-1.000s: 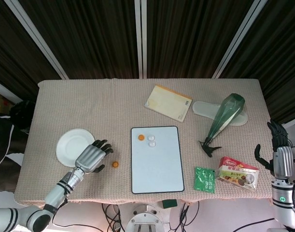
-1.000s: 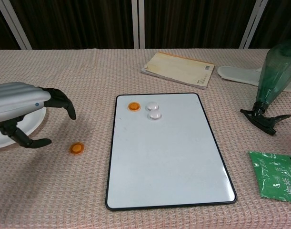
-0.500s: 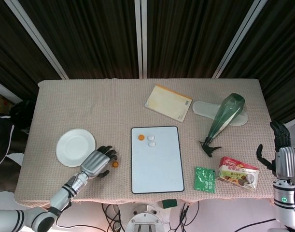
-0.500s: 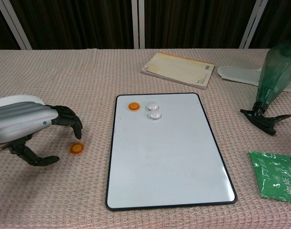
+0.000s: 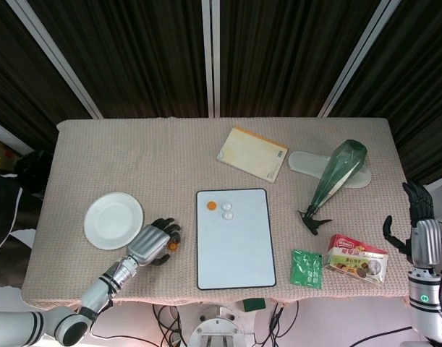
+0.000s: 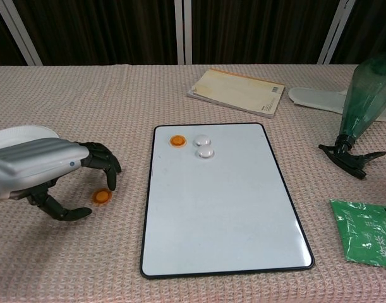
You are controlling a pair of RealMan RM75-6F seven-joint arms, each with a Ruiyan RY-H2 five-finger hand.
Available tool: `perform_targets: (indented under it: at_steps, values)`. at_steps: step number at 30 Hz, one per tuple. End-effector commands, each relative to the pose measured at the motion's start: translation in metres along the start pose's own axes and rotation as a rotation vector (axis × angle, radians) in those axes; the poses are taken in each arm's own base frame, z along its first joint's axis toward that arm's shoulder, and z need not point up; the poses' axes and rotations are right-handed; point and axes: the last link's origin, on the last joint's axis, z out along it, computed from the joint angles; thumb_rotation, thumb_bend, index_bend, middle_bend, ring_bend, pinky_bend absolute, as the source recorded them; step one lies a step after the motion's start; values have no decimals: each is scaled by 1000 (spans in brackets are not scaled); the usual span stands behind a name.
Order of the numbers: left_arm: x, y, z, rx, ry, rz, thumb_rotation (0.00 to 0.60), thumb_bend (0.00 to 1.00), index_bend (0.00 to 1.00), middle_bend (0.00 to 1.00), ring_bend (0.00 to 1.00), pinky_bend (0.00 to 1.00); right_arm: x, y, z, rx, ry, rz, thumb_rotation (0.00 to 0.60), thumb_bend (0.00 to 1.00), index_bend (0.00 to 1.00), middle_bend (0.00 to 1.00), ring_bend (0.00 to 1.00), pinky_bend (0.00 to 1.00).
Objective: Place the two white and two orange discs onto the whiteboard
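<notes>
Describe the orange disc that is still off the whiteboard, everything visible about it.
The loose orange disc is small, round and flat, glossy like plastic, with a raised rim. It lies flat on the woven beige tablecloth, left of the whiteboard and clear of its edge. The left hand arches over it, dark fingertips at its edge; contact cannot be told.

Plate (image 5: pixel 113 220), notebook (image 5: pixel 252 153), green bottle (image 5: pixel 336 173)

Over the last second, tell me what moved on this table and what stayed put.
The left hand slid off the white plate toward the loose orange disc; its fingertips now curl just over the disc, but no grip is visible yet. The disc lies where it was on the cloth. The whiteboard with one orange disc and two white discs stayed as it was, and the right hand barely shifted.
</notes>
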Motion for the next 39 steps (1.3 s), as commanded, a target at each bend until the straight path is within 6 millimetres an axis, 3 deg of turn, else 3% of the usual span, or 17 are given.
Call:
perform_targets:
  at_steps: [1,39]
  values:
    - [-1,1,2,-4,1,1,600,289,383,212,94,170,1,0,0,0,1,-1,600,586,81,7,0,0]
    - [0,0,9,-2,34,22,600,316,491,242,95,170,-3,-2,2,3,-9,-4,600,587,81,8,0,0]
